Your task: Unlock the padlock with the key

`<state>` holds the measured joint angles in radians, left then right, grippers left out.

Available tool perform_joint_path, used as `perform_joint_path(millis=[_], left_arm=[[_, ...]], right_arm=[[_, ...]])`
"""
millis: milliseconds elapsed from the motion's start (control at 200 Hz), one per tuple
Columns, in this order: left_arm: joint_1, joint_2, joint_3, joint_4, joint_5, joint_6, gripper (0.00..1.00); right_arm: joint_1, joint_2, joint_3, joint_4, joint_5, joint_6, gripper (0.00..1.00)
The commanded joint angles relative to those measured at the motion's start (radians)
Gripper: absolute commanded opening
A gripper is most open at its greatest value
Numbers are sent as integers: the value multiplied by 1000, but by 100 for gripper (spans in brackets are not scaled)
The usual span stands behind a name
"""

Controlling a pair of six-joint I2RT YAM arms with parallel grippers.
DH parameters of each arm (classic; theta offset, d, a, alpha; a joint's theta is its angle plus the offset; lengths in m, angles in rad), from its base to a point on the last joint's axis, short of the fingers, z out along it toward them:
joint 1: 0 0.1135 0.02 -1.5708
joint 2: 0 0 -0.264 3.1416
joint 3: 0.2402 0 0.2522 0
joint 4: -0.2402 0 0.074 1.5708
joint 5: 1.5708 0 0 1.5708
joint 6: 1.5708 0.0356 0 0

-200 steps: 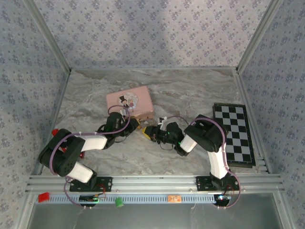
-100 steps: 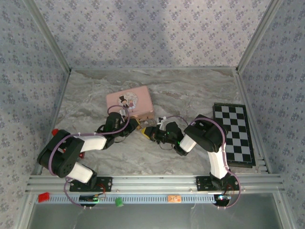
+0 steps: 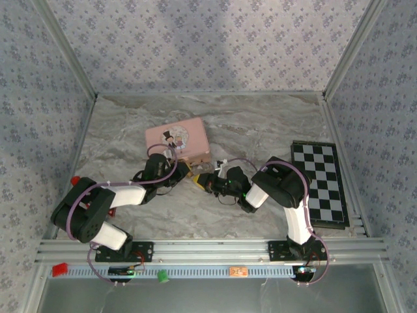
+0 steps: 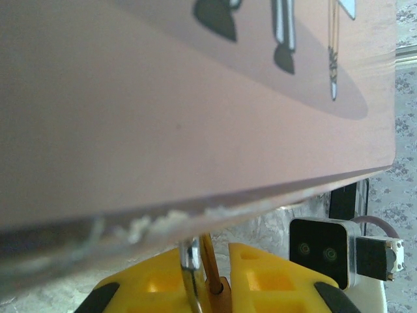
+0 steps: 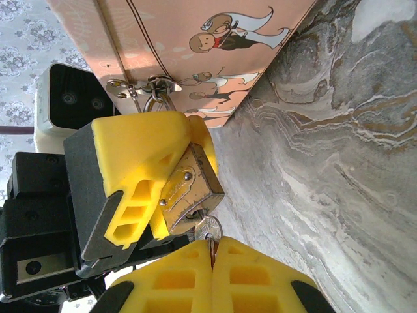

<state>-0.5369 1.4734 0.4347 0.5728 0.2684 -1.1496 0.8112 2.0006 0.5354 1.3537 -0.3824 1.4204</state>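
Padlock: a small brass body hanging by its silver shackle from the hasp on the front of the pink tin, near the middle of the table, between the two arms.

Nearest the right wrist camera, the right pincer has its yellow fingers pressed together on the key. The round silver head shows just above the fingertips, and the blade sits in the underside of the padlock.

Next beyond it, the left pincer is closed on the padlock, one yellow finger lying across the side of the body. From the left wrist, the shackle rises between its fingers to the lower edge of the tin.

Beyond both, the tin rests flat on the table, lid up, its cartoon figures visible.

Furthest off, a chessboard lies at the right edge of the table, well apart from the tin.
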Motion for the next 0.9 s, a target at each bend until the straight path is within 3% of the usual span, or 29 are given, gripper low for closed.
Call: perform_joint_path(millis=[0,895], left_arm=[[-60,-5,6,-34,133,-54,6],[-110,77,67,-41,137,-59,6]], right_arm=[[-1,-24,26,39,13,-31,5],[-39,-22,48,39,-15,-33,4]])
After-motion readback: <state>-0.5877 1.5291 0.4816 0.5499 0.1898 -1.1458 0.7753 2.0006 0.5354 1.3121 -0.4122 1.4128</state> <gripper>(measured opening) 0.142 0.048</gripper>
